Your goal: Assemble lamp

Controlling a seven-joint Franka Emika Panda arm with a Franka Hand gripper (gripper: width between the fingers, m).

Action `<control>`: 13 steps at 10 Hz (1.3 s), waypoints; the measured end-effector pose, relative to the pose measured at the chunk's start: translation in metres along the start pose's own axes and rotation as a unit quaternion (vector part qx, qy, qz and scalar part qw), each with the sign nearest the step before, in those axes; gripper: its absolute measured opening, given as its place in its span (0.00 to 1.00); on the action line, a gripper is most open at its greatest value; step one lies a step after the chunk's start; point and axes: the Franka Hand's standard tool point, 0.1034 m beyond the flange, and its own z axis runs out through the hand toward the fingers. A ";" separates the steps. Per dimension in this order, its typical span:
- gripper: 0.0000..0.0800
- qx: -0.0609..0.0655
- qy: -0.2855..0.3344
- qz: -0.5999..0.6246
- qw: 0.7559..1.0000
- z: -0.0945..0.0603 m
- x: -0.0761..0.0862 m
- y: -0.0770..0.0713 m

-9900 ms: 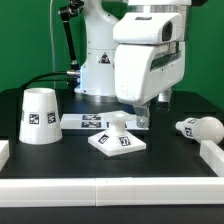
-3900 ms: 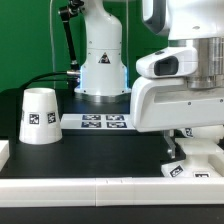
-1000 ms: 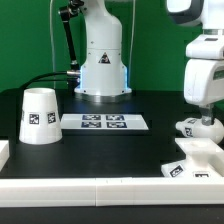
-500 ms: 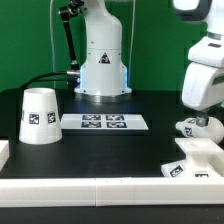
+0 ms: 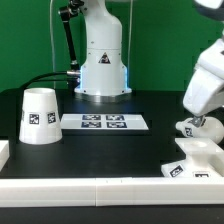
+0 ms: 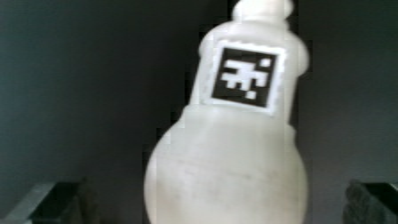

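The lamp bulb (image 5: 186,128) lies on its side on the black table at the exterior view's right. In the wrist view the bulb (image 6: 222,140) fills the picture, its tag facing the camera. My gripper (image 5: 199,120) is tilted just over the bulb, and it is open (image 6: 214,205), with one finger (image 6: 54,200) on each side of the bulb's wide end and a gap at both. The flat square base (image 5: 195,157) lies at the front right against the white rail. The cone shade (image 5: 38,115) stands at the left.
The marker board (image 5: 103,122) lies flat in the middle in front of the robot's pedestal (image 5: 101,65). A white rail (image 5: 100,184) runs along the table's front edge.
The base went from the table's middle to the front right corner. Over the last second my arm has tilted and brought the gripper down around the bulb.
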 end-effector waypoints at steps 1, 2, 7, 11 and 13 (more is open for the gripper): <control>0.87 0.004 -0.031 0.007 0.999 0.003 0.000 -0.003; 0.87 0.006 -0.075 0.007 0.997 0.007 -0.002 -0.007; 0.87 0.036 -0.221 0.005 0.975 0.020 -0.002 -0.002; 0.87 0.034 -0.205 0.009 0.978 0.035 0.007 -0.002; 0.87 0.034 -0.206 0.010 0.978 0.038 0.007 -0.004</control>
